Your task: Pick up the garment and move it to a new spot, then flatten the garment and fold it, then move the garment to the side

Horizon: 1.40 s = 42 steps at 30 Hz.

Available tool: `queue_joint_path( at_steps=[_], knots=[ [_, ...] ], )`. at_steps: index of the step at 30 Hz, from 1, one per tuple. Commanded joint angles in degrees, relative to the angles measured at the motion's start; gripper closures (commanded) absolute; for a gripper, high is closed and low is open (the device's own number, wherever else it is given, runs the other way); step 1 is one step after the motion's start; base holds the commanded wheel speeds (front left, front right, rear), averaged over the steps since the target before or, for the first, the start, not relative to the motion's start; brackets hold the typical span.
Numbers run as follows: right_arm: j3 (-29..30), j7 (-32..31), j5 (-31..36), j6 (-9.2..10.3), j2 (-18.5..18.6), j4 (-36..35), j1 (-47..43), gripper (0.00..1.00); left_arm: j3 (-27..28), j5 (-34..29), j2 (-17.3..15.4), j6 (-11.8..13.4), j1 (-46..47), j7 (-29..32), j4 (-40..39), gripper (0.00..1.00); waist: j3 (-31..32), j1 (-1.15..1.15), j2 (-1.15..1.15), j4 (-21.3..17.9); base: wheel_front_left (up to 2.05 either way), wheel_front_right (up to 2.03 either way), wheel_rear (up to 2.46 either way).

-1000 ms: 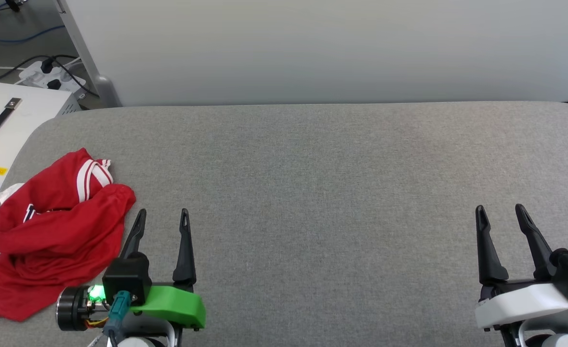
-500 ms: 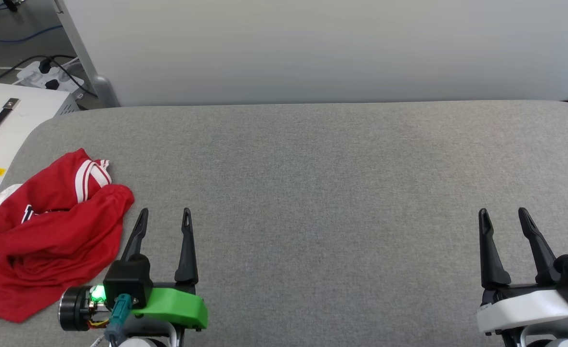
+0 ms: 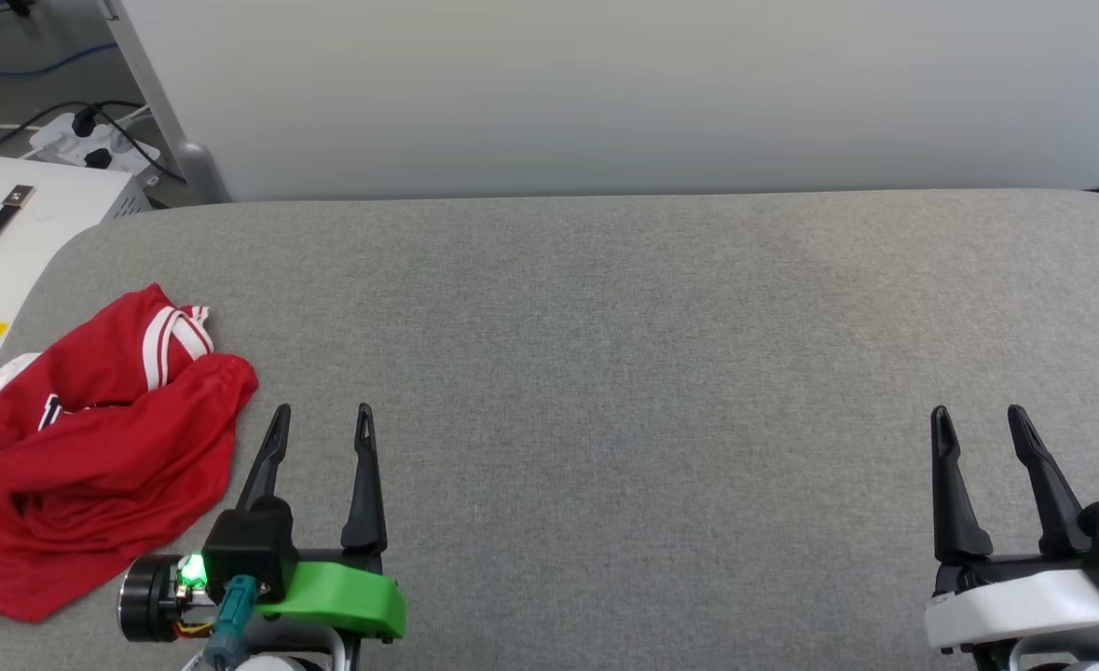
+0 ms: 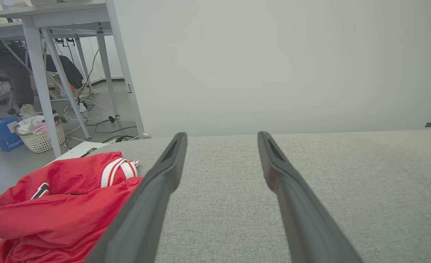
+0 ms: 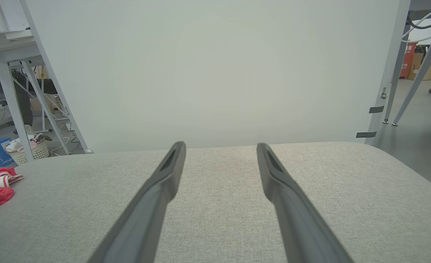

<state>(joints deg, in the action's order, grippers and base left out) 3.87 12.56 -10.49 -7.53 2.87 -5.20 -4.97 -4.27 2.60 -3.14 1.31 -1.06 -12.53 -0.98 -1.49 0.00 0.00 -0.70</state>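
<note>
seeing jersey (image 3: 102,447) crumpled at left end of grey table (image 3: 605,326), numbers mostly lost in folds. left gripper (image 3: 322,412) wide, empty, just beside jersey; right gripper (image 3: 976,412) wide, empty, well apart. white partition (image 3: 605,93) behind.

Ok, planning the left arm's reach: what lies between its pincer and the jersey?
Only bare grey padding separates the left pincer from the jersey, seen in the head view.

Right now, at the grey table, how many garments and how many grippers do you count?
Red jersey: 1
Grippers, both open: 2, the left gripper and the right gripper
Total: 3
</note>
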Motion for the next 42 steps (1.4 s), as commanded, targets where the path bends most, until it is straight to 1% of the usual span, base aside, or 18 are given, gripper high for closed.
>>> queue_joint_path(
  at_steps=[1,15,23,31,42],
  knots=[
    [0.17,0.58,-0.90,0.04,0.00,-0.02,-0.94,0.00,-0.15,0.60,0.22,0.32,0.07,-0.59,0.08,0.00,-0.06,0.00,0.00,-0.04,0.00,0.00,0.00],
    [0.29,2.44,-2.01,0.04,0.00,0.00,-1.95,0.00,-0.44,1.12,0.26,0.47,-0.03,-2.47,0.69,0.00,-0.40,0.00,0.00,-0.06,0.00,0.00,0.00],
    [-0.10,2.44,-1.36,0.04,0.00,-0.11,-1.98,0.00,-0.24,1.10,0.26,0.53,0.16,-2.47,0.96,0.00,-0.59,0.00,0.00,1.36,0.00,0.00,0.00],
    [-0.50,2.44,-0.38,0.04,0.00,-0.47,-1.63,0.00,0.98,1.31,0.26,0.61,0.82,-2.47,1.30,0.00,-1.41,0.00,0.00,5.07,0.00,0.00,0.00],
    [-1.13,2.44,1.04,0.04,0.00,-1.10,-0.90,0.00,3.30,2.44,0.26,0.83,1.59,-2.47,1.32,0.00,-2.85,0.00,0.00,12.66,0.00,0.00,0.00]
  ],
)
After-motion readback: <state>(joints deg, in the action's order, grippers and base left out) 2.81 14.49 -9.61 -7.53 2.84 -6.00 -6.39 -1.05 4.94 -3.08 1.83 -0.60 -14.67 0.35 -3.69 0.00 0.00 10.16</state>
